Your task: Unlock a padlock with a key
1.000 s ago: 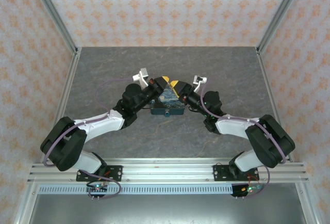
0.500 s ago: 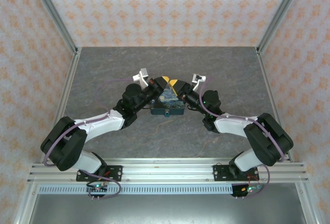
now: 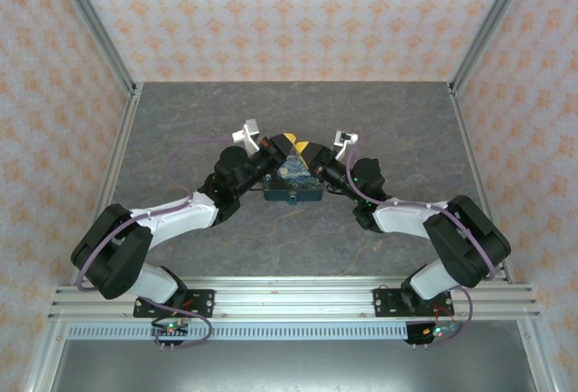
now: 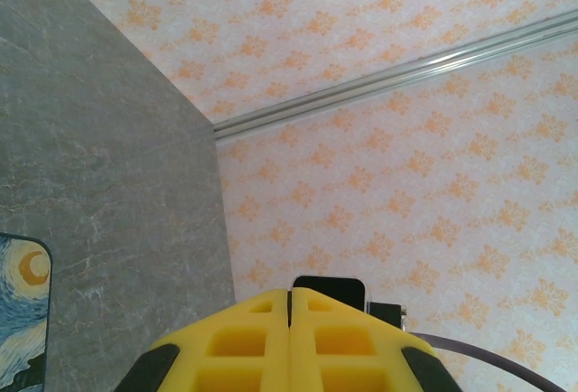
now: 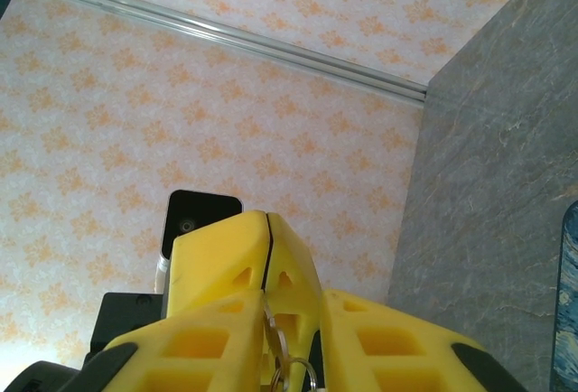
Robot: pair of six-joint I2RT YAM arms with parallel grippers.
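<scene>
Grey marbled table inside orange-patterned walls, top external view: both arms converge on the night-sky box. The left gripper and right gripper hang over its far edge, while the padlock, a tiny dark speck, appears to sit at the box's near side, toward the arm bases; its long axis cannot be told. Left wrist view: yellow fingers pressed together, nothing seen between them, box corner at lower left. Right wrist view: fingers stand slightly apart, closing around a metal key ring; the key itself is hidden. By judgement, the right arm must draw nearward to reach the lock, and both arms lie about equally near.
</scene>
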